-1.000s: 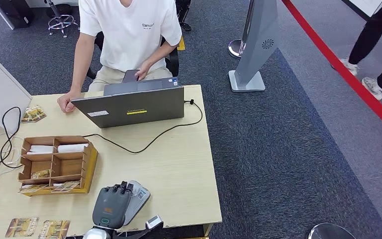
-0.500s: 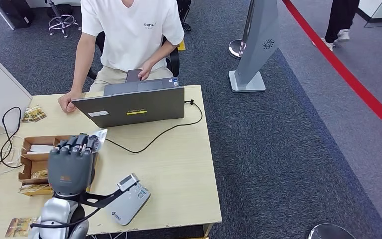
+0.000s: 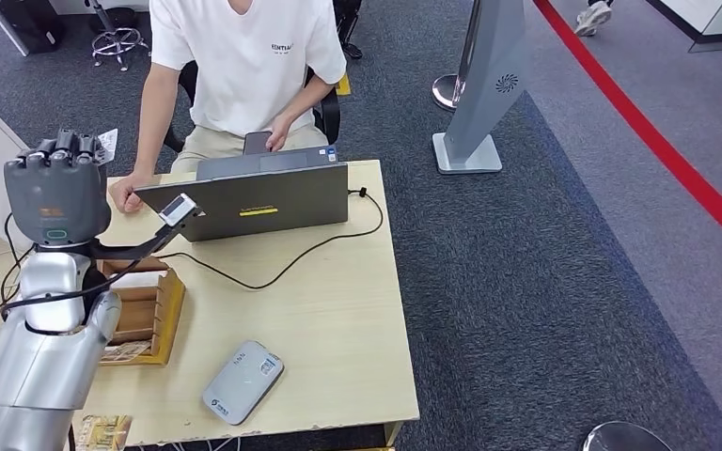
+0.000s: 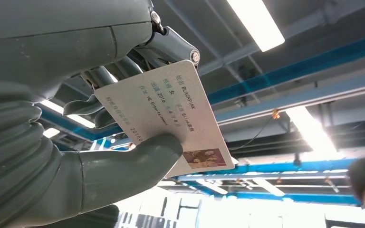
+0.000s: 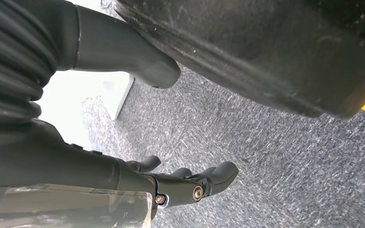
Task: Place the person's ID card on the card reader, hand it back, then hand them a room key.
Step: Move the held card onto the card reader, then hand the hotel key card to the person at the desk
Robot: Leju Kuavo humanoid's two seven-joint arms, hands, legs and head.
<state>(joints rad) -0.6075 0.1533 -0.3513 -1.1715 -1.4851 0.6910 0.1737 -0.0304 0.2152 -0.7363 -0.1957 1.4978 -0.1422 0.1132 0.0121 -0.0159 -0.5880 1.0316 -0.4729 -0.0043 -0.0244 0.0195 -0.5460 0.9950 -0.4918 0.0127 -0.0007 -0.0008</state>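
From the head view I see my left hand (image 3: 56, 193) raised high over the left end of the pale wooden desk (image 3: 338, 319), a corner of the white ID card (image 3: 106, 143) poking out past its fingers; a person in a white T-shirt (image 3: 244, 56) sits behind the open grey laptop (image 3: 254, 199), one hand resting on the desk near my raised hand; the flat grey card reader (image 3: 243, 381) lies near the desk's front edge, well apart from the card; a brown wooden compartment tray (image 3: 146, 315) sits beside my arm. On the left wrist view the thumb presses the white printed ID card (image 4: 171, 118) against the dark fingers (image 4: 171, 45), grasping it firmly. On the right wrist view my right hand (image 5: 138, 175) hangs over grey carpet (image 5: 266, 156), fingers loosely apart, grasping nothing.
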